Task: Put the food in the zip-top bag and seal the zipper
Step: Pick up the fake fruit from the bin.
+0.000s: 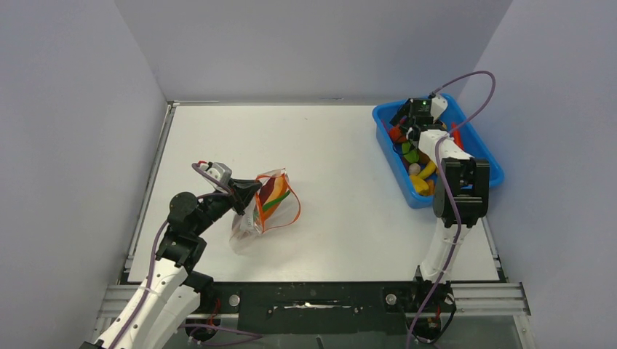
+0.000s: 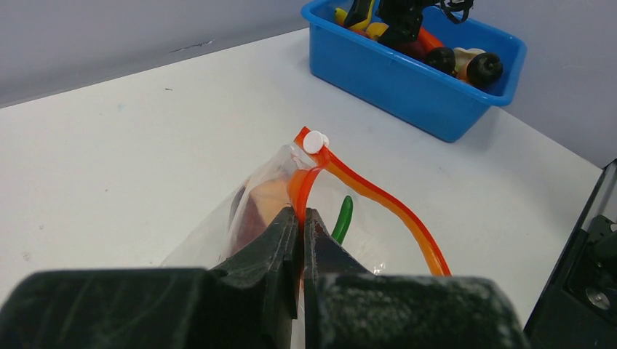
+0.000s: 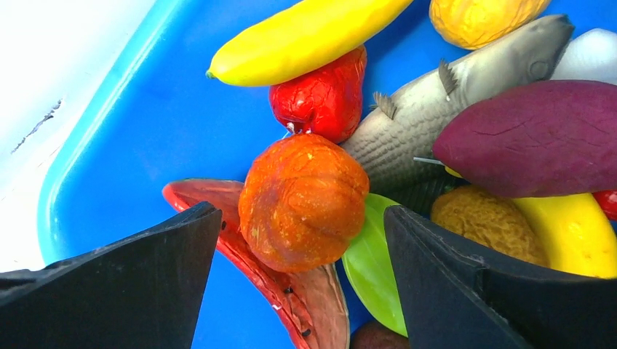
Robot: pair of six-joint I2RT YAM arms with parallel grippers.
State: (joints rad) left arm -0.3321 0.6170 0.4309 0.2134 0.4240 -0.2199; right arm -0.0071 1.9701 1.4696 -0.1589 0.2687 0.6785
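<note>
Two tools: left tool [image 2: 300,214] clamps the zip-top bag's [image 1: 244,233] right-facing zipper [image 2: 396,211]; right tool [image 3: 302,212] gapes.

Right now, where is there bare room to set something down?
Bare tabletop lies between the zip-top bag and the blue tray, and behind the bag. The tray is crowded with food and the right gripper.

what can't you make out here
Top external: food inside the zip-top bag, too small, crinkled.
Left wrist: bag's lower part, behind the left gripper shut on the zipper.
Top external: much inside the blue tray, under the right arm.
Right wrist: whether the right gripper touches the orange fruit.
</note>
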